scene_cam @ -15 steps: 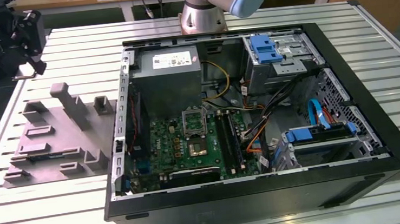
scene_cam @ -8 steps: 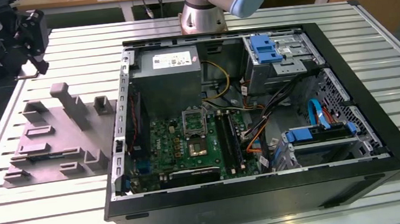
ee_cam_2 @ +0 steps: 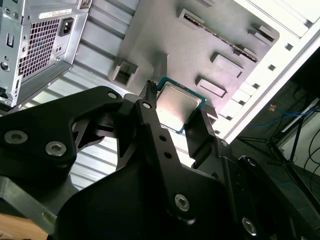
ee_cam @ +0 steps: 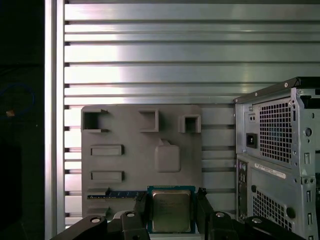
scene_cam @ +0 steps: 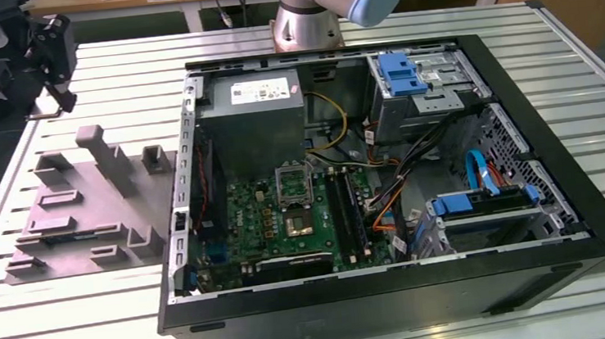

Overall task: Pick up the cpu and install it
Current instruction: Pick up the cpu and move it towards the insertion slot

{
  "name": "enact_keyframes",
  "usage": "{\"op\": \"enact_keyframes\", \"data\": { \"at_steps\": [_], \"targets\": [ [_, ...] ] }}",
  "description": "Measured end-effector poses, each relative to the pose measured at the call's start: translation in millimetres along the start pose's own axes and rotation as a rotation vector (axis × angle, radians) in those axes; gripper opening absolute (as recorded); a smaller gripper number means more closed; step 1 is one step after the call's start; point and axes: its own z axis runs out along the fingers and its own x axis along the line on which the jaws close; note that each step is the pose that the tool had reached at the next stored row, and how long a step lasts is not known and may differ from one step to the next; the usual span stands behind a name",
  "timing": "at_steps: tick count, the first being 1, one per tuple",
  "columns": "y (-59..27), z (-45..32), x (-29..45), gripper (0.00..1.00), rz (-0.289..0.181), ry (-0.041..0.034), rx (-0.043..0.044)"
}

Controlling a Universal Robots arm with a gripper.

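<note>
The jaws are closed to the width of the cpu [ee_cam: 171,210] and grip it by two opposite edges, one black finger [ee_cam: 201,200] pressed against each side. The chip sits between the fingertips with its pale metal top facing the camera in both wrist views. Beyond the jaws, behind the held chip, the grey tray [ee_cam: 125,125] with upright blocks lies on the slatted metal counter [ee_cam: 150,50], and the computer case [ee_cam: 280,150] stands beside that tray.
</note>
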Motion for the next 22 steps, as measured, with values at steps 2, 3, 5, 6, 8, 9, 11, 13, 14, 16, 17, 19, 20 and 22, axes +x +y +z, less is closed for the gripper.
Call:
{"op": "enact_keyframes", "data": {
  "at_steps": [2, 3, 5, 6, 8, 9, 11, 13, 14, 16, 17, 19, 20, 22],
  "targets": [
    [0.0, 0.0, -0.8, 0.47, 0.0, 0.0, 0.0],
    [0.0, 0.0, -1.3, 0.47, 0.0, 0.0001, 0.0001],
    [0.1, 0.0, -2.2, 0.47, 0.0, 0.0001, 0.0],
    [0.1, 0.0, -2.6, 0.47, 0.0, 0.0001, 0.0],
    [0.1, 0.1, -3.3, 0.47, 0.0, 0.0, 0.0],
    [0.1, 0.1, -3.7, 0.47, 0.0, -0.0001, 0.0],
    [0.1, 0.1, -4.5, 0.47, 0.0, -0.0001, 0.0],
    [0.2, 0.0, -5.2, 0.47, 0.0, 0.0001, 0.0001],
    [0.2, 0.1, -5.6, 0.47, 0.0, 0.0001, 0.0],
    [0.2, 0.1, -6.6, 0.47, 0.0, 0.0001, 0.0001],
    [0.2, 0.1, -7.0, 0.47, 0.0, 0.0, 0.0],
    [0.2, 0.1, -8.0, 0.47, 0.0, 0.0, 0.0],
    [0.2, 0.2, -8.5, 0.47, 0.0, 0.0, 0.0],
    [0.3, 0.2, -9.5, 0.47, 0.0, 0.0, 0.0]
  ]
}}
